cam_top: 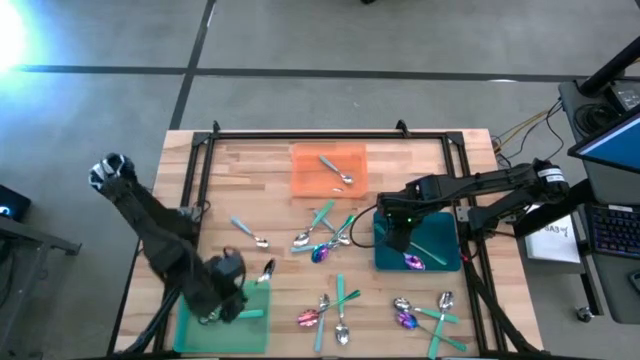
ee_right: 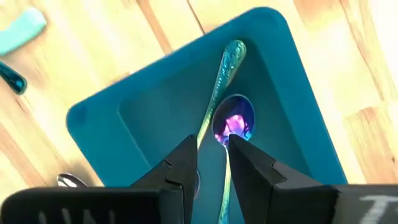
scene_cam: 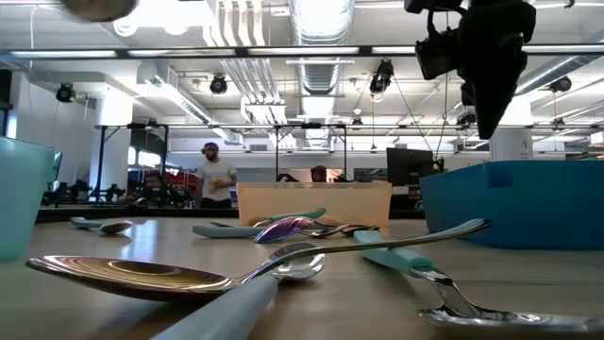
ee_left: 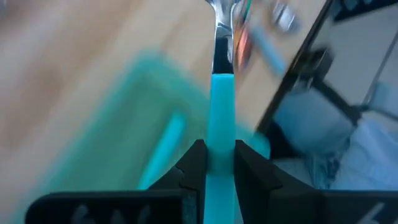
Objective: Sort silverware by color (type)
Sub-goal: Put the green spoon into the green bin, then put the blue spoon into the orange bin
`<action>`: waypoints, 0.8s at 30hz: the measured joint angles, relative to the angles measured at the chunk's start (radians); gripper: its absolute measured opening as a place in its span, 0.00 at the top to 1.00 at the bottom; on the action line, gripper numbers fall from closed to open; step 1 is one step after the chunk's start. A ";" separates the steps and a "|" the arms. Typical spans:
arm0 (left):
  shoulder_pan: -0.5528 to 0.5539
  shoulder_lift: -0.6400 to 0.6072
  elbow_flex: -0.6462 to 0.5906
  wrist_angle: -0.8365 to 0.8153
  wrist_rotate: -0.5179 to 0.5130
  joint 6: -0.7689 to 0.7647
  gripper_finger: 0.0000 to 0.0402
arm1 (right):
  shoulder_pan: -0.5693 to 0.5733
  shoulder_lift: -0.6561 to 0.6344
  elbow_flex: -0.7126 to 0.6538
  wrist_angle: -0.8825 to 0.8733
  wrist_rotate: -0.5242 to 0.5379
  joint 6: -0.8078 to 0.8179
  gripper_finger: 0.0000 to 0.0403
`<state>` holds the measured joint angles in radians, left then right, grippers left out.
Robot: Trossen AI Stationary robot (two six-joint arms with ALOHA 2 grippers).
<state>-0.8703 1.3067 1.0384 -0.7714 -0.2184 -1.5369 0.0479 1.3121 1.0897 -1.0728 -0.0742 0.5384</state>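
My left gripper [cam_top: 240,283] is at the near left, over the far right corner of the green tray [cam_top: 205,335], shut on a teal-handled utensil [cam_top: 262,275]. Another teal-handled piece [cam_top: 252,314] lies in that tray. My right gripper [cam_top: 397,238] hangs open above the teal tray [cam_top: 440,235], clear of it in the low view [scene_cam: 486,104]. Below its fingers two iridescent spoons [ee_right: 233,118] lie on the tray floor. More silverware lies loose in the table's middle [cam_top: 325,242] and along the near edge [cam_top: 335,315]. My left gripper pinches the utensil's teal handle [ee_left: 221,127] between its two fingers, which lie along it. The silver working end [ee_left: 222,25] sticks out ahead of the fingertips, past the green tray's edge. Whether that end rests on the table, I cannot tell.
An orange tray [cam_top: 305,180] at the far middle holds a silver spoon [cam_top: 337,170]. Mixed spoons lie at the near right [cam_top: 430,315]. A black frame rail [cam_top: 300,134] runs round the table. Cables and a monitor stand off the right edge.
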 joint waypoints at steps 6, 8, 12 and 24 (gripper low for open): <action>-0.103 0.109 0.000 -0.044 0.198 -0.240 0.90 | 0.000 0.000 0.000 0.059 0.000 0.000 0.80; -0.103 0.131 -0.001 -0.080 0.225 -0.272 0.88 | 0.000 0.000 0.000 0.072 -0.001 0.000 0.80; -0.101 0.142 -0.001 -0.086 0.235 -0.261 0.80 | 0.000 0.000 0.000 0.076 -0.001 0.002 0.80; -0.038 0.118 0.029 -0.230 0.224 -0.094 0.60 | 0.000 0.000 0.000 0.090 -0.002 -0.024 0.80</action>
<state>-0.9082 1.4242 1.0676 -1.0015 0.0058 -1.6314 0.0479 1.3121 1.0897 -0.9833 -0.0767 0.5148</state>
